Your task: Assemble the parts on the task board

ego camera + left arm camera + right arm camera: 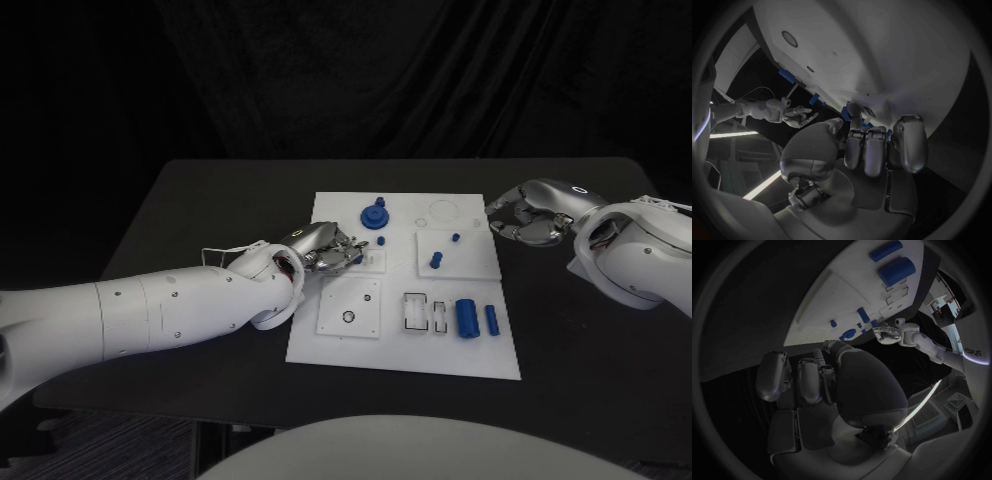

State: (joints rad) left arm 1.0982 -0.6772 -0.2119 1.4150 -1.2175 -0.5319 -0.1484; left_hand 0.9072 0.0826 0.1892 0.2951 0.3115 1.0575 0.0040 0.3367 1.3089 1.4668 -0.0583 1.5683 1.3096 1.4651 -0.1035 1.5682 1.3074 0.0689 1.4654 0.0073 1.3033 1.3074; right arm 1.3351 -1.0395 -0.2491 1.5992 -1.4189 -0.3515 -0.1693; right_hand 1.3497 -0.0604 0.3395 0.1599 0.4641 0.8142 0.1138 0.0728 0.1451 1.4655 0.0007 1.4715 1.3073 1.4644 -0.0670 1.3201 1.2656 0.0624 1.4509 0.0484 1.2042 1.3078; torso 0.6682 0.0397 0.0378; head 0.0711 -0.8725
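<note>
Risk is mostly on the left hand [329,250]: it sits over the left-middle of the white board [325,345], fingers curled in tight. Can't tell from the head or wrist views whether it has a part pinched or nothing at all. If it does hold one, a tilted entry into the socket could jam it or shove the board across the table [188,200].

Low, flat blue gear-like part [374,216] stands just beyond that hand, near the board's far edge; a careless lift could knock it aside.

Right hand [522,218] hangs off the board's right edge, fingers curled, looks empty.

Loose blue cylinder [467,317] and thin rod [492,320] lie side by side at the near right; both are round, so a bump may roll them off. Two small pegs [436,259] stand mid-board.
</note>
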